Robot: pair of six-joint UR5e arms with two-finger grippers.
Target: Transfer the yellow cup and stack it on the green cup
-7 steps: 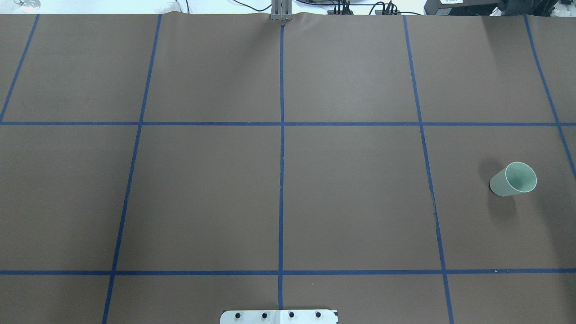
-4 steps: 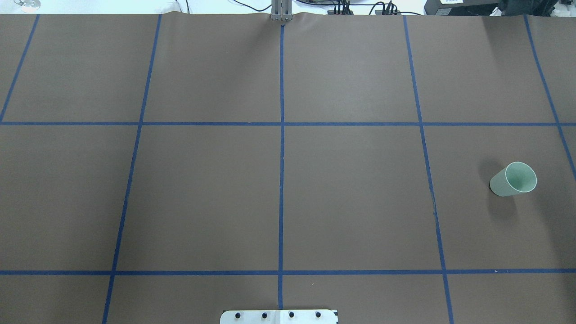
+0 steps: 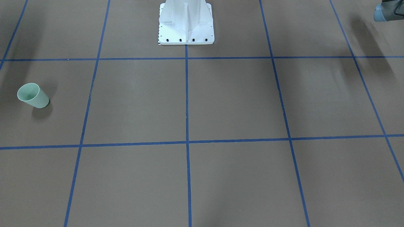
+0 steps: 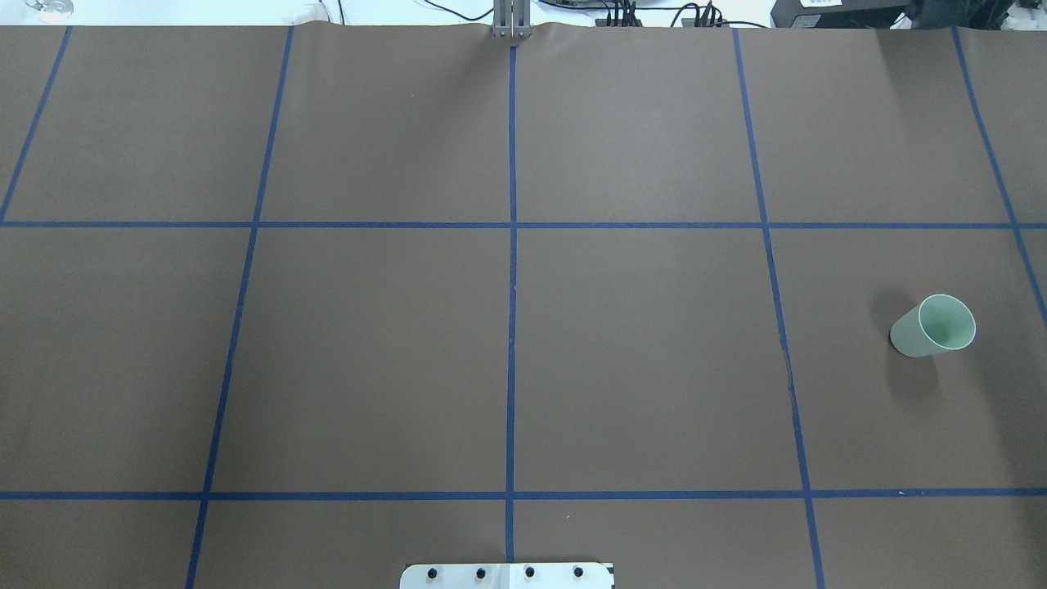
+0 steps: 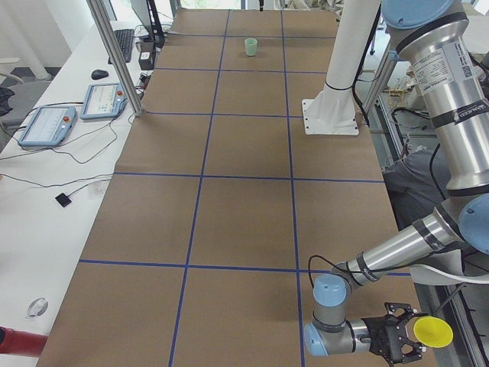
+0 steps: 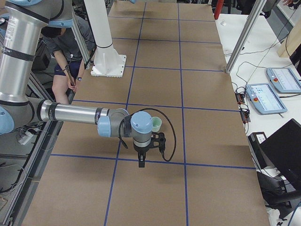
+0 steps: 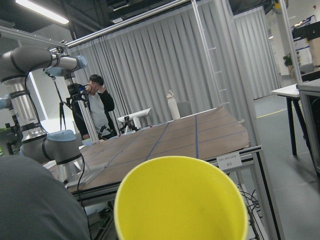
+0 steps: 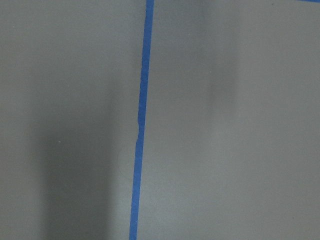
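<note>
The green cup (image 4: 932, 325) stands upright on the table's right side; it also shows in the front-facing view (image 3: 32, 95) and far off in the exterior left view (image 5: 250, 47). The yellow cup (image 5: 432, 331) is at the fingertips of my left gripper (image 5: 397, 344), beyond the table's near corner on the robot's side. Its rim fills the bottom of the left wrist view (image 7: 180, 205), with no fingers showing. My right gripper (image 6: 150, 153) points down over the table near the green cup (image 6: 155, 124). My left gripper is partly open, but I cannot tell whether my right gripper is open or shut.
The brown table (image 4: 638, 360) has a blue tape grid. The white robot base (image 3: 186, 22) stands at the robot's edge. Tablets and cables lie on the side bench (image 5: 53, 122). A person (image 6: 66, 61) stands by the base.
</note>
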